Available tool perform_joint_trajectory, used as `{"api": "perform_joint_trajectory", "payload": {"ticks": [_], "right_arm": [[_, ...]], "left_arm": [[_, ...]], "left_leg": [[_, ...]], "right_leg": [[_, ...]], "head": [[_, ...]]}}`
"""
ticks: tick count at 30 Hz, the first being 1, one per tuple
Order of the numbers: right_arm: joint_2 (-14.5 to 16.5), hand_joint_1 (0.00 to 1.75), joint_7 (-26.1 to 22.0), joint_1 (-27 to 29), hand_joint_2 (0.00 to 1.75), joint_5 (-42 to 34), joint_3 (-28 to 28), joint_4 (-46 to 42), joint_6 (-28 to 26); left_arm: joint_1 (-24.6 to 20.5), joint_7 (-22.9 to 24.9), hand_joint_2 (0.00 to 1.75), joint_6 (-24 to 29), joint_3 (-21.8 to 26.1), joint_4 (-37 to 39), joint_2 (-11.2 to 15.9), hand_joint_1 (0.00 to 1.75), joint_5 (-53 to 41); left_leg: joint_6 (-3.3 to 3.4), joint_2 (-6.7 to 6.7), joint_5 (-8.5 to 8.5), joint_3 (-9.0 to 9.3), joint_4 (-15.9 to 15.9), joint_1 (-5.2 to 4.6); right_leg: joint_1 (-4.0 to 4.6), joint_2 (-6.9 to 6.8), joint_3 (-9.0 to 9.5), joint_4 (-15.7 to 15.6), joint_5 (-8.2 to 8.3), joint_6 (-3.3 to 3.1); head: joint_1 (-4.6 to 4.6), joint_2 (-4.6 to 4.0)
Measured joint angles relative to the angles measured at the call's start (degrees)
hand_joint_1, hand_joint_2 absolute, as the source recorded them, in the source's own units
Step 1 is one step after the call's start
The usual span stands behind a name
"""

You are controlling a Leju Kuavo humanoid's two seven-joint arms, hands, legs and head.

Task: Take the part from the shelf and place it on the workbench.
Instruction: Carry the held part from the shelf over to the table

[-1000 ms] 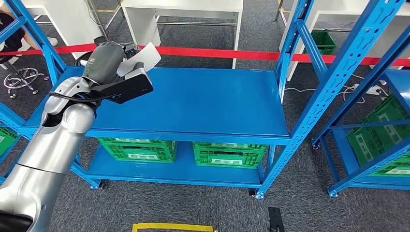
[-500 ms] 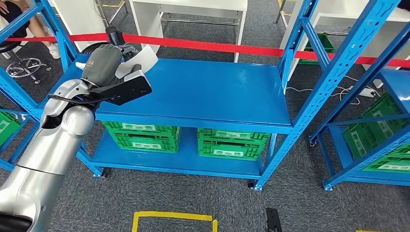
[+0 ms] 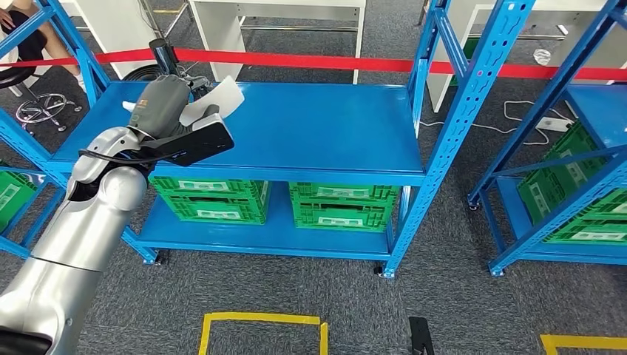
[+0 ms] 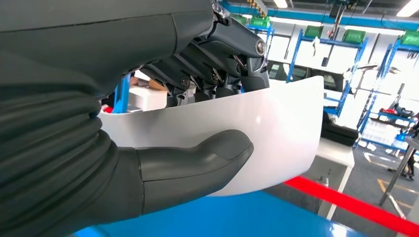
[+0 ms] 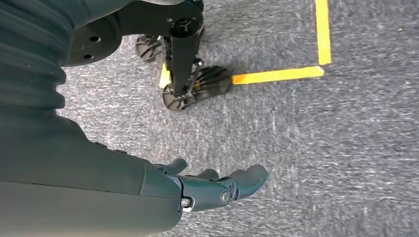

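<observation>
The left hand clamps the curved white plastic part between thumb and fingers for carrying; the right hand hangs loosely open, holding nothing.

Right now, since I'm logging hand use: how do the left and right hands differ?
The left hand grips the white part between thumb and fingers; the right hand holds nothing, its fingers loosely extended. The left hand is raised over the blue shelf; the right hand hangs low over the grey carpet, near yellow floor tape. Both share dark fingers and grey ribbed covers.
</observation>
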Motion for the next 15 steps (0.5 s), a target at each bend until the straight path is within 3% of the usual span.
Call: {"api": "perform_joint_trajectory", "payload": {"ticks": [2, 4, 5, 8, 9, 11, 13, 14, 15], "right_arm": [[0.0, 0.00, 0.0, 0.0, 1.75, 0.0, 0.0, 0.0, 0.0], [0.0, 0.00, -0.1, 0.0, 1.75, 0.0, 0.0, 0.0, 0.0], [0.0, 0.00, -0.1, 0.0, 1.75, 0.0, 0.0, 0.0, 0.1], [0.0, 0.00, -0.1, 0.0, 1.75, 0.2, 0.0, 0.0, 0.5], [0.0, 0.00, 0.0, 0.1, 1.75, 0.2, 0.0, 0.0, 0.5], [0.0, 0.00, 0.1, 0.1, 1.75, 0.3, 0.0, 0.0, 0.5], [0.0, 0.00, 0.2, 0.1, 1.75, 0.3, 0.0, 0.0, 0.4], [0.0, 0.00, 0.3, 0.1, 1.75, 0.4, 0.0, 0.0, 0.3], [0.0, 0.00, 0.3, 0.1, 1.75, 0.4, 0.0, 0.0, 0.2]], "left_arm": [[0.0, 0.0, 1.75, 0.0, 0.0, 0.1, 0.0, 1.43, 0.0], [-0.2, -0.1, 1.75, 0.0, 0.0, 0.1, -0.1, 1.43, 0.0], [-0.3, -0.1, 1.75, 0.0, -0.1, 0.1, -0.2, 1.43, 0.0], [-0.4, -0.3, 1.75, 0.1, -0.1, 0.1, -0.2, 1.43, 0.1], [-0.4, -0.4, 1.75, 0.1, -0.1, 0.1, -0.3, 1.43, 0.1], [-0.4, -0.6, 1.75, 0.2, -0.1, 0.1, -0.4, 1.43, 0.1], [-0.4, -0.7, 1.75, 0.2, -0.1, 0.2, -0.4, 1.43, 0.1], [-0.3, -0.7, 1.75, 0.2, -0.1, 0.3, -0.4, 1.43, 0.1], [-0.3, -0.7, 1.75, 0.2, -0.1, 0.3, -0.4, 1.43, 0.1]], "left_leg": [[0.35, 0.00, 2.65, 4.56, -5.7, -0.01], [0.89, -0.03, 3.76, 9.89, -13.5, -0.20], [1.14, -0.05, 3.72, 11.22, -15.8, -0.34], [2.17, 0.01, 4.32, 10.94, -17.2, -0.56], [2.64, 0.09, 4.85, 10.64, -17.4, -0.47], [3.43, 0.24, 6.06, 9.76, -17.6, -0.25], [3.71, 0.24, 7.08, 8.38, -17.5, -0.27], [3.69, 0.24, 7.53, 7.67, -17.4, -0.28], [3.61, 0.24, 7.94, 6.97, -17.2, -0.27]], "right_leg": [[0.01, 0.04, -0.98, 0.0, 0.86, 0.22], [0.10, 0.05, -1.64, 0.0, 1.64, 0.74], [0.11, 0.04, -1.81, 0.0, 2.03, 1.07], [0.01, 0.03, -2.07, -0.3, 2.96, 2.20], [-0.03, 0.09, -2.43, 0.2, 2.25, 2.55], [-0.15, 0.21, -4.12, 4.5, -1.88, 3.15], [-0.20, 0.26, -6.43, 12.0, -6.67, 3.61], [-0.22, 0.26, -6.97, 14.8, -7.63, 3.75], [-0.24, 0.26, -6.60, 15.8, -7.45, 3.83]], "head": [[-0.01, 0.00], [0.03, 0.00], [0.02, 0.00], [-0.07, 0.00], [-0.05, 0.00], [-0.03, 0.00], [-0.02, 0.00], [-0.02, 0.00], [-0.02, 0.00]]}}
